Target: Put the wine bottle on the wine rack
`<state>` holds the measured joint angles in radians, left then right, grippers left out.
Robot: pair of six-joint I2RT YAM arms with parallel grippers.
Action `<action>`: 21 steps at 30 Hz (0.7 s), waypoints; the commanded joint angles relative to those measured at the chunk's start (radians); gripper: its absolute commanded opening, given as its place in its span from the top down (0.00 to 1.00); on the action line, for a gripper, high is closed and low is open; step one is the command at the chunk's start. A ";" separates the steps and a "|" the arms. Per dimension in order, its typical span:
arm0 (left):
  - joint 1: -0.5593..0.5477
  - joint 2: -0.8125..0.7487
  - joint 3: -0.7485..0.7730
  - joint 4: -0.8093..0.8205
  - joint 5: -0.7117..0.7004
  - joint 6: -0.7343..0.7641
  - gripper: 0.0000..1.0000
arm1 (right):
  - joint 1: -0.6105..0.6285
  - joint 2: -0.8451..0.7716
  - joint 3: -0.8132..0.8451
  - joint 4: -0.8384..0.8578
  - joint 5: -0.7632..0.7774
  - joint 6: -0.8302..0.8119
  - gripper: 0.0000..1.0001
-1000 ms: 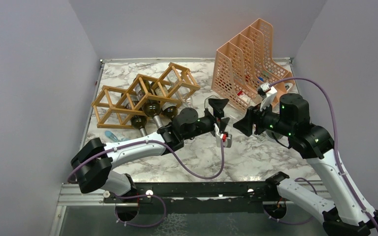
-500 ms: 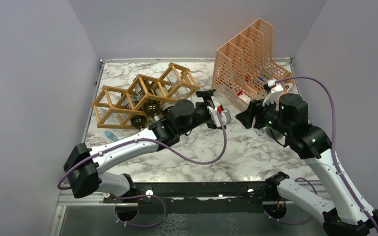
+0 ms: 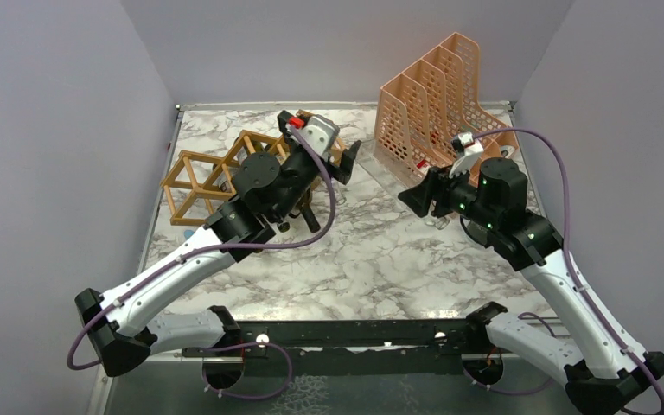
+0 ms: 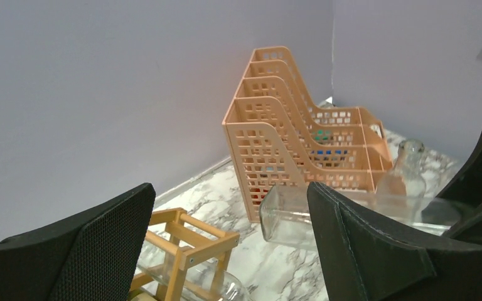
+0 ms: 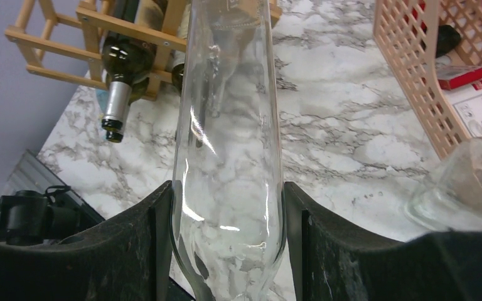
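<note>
Wine bottle (image 5: 229,125) sits clamped in the right gripper (image 5: 227,194) at two o'clock; left gripper (image 4: 229,200), spread wide, hovers above the rack (image 3: 192,181) at eleven.

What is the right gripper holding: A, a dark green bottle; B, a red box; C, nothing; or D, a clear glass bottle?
D: the right wrist view shows the right gripper with a finger pressed against each side of the clear glass bottle.
</note>
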<state>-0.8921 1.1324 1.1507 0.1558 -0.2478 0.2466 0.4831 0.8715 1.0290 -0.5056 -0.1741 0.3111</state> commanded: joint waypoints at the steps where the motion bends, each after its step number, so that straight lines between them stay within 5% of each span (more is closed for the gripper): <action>1: -0.001 -0.039 0.098 -0.114 -0.169 -0.182 0.03 | 0.003 0.001 0.006 0.185 -0.116 0.049 0.99; 13: 0.001 -0.060 0.210 -0.241 -0.362 -0.225 0.03 | 0.056 0.045 -0.025 0.356 -0.231 0.178 0.99; 21: 0.001 -0.052 0.245 -0.242 -0.396 -0.185 0.02 | 0.363 0.171 0.048 0.398 0.005 0.127 0.99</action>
<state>-0.8917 1.0790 1.3689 -0.0711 -0.5926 0.0418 0.7105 1.0008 1.0054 -0.2451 -0.2924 0.4591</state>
